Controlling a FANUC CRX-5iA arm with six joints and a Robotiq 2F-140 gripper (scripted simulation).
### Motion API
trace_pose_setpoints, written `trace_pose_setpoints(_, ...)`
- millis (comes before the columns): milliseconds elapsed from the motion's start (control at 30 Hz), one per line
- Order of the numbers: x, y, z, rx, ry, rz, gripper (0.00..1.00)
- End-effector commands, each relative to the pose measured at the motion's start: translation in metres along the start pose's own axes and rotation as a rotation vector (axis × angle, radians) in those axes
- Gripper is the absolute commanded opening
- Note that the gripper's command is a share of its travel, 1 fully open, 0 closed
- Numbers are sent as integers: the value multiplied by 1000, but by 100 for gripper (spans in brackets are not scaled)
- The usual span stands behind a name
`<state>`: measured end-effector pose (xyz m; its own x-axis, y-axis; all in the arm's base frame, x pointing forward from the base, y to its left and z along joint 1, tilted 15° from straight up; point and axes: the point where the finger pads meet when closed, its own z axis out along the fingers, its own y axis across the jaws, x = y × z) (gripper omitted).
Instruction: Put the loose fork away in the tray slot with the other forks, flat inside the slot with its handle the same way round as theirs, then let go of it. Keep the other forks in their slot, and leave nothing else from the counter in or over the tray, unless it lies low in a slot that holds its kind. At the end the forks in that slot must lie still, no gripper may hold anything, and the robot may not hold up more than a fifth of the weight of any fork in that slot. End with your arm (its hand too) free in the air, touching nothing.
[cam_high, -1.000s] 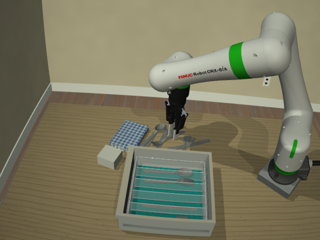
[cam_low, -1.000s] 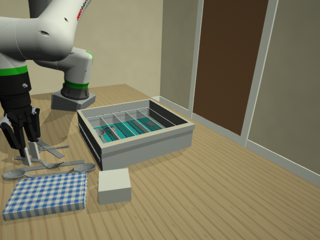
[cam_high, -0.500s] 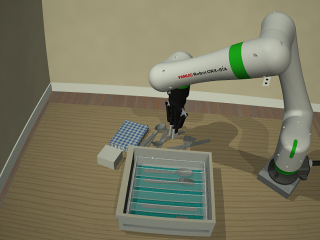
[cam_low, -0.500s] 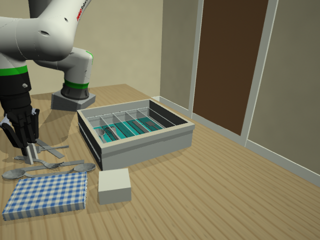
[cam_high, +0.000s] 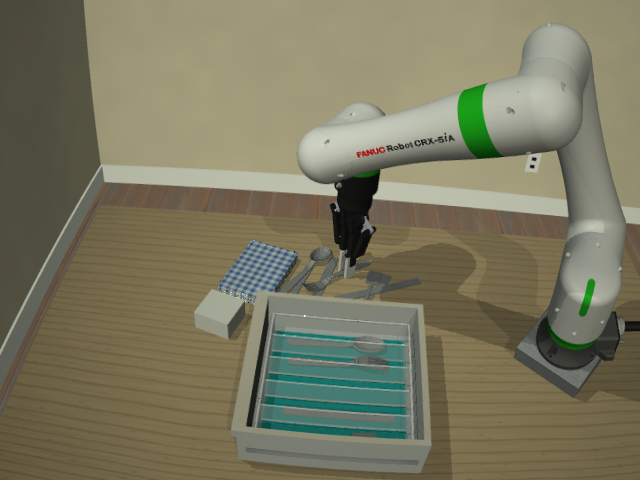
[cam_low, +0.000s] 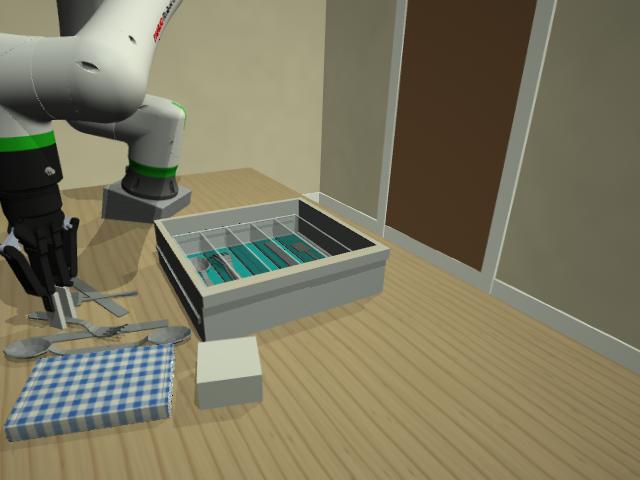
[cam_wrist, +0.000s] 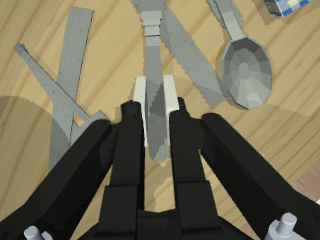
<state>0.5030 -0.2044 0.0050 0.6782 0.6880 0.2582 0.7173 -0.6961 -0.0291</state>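
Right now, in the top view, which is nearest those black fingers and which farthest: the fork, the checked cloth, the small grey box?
1. Fork, its handle between the fingers.
2. Checked cloth, to the left.
3. Small grey box, farther left, by the tray's corner.

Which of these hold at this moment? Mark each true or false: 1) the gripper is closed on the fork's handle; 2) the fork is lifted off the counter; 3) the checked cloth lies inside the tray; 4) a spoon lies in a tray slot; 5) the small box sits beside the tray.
1) True: the gripper is shut on the handle of the fork.
2) False: the fork lies on the counter among the other cutlery.
3) False: the checked cloth lies on the counter, outside the tray.
4) True: a spoon lies in a slot at the tray's far end.
5) True: the box sits on the counter by the tray's corner.
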Motion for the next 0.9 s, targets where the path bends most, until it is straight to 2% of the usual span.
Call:
trace_pose_setpoints(0,0,0,0,0,0,0,4)
trace_pose_setpoints(633,0,0,-1,0,0,0,4)
trace_pose_setpoints(867,0,0,-9,0,0,0,4)
